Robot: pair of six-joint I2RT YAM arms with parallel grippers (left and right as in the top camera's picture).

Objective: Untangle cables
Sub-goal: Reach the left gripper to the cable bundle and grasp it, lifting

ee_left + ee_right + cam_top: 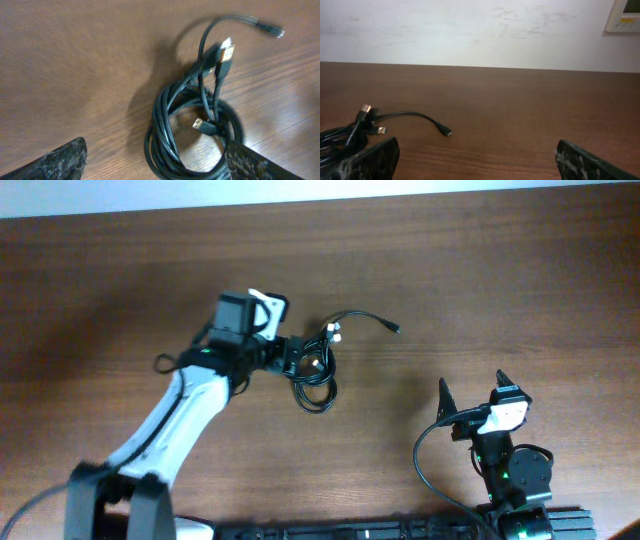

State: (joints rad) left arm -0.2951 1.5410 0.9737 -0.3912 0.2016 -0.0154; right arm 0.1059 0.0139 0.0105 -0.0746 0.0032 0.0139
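Note:
The cables (pixel 318 375) are thin black cords coiled in one tangled bundle at the middle of the table, with one end (pixel 392 326) trailing out to the right. The left wrist view shows the coil (pixel 192 135) with metallic plugs (pixel 226 51) on top. My left gripper (pixel 290 360) is open at the left side of the bundle; its fingers (pixel 155 162) are still above the coil. My right gripper (pixel 472 395) is open and empty at the right front of the table, well clear of the cables. The cables show at the left of the right wrist view (pixel 350 137).
The wooden table (pixel 480 280) spreads around the bundle. A white wall (pixel 470 30) stands behind the far edge, with a white panel (pixel 624 15) at its upper right. The arm bases (pixel 400 530) sit at the front edge.

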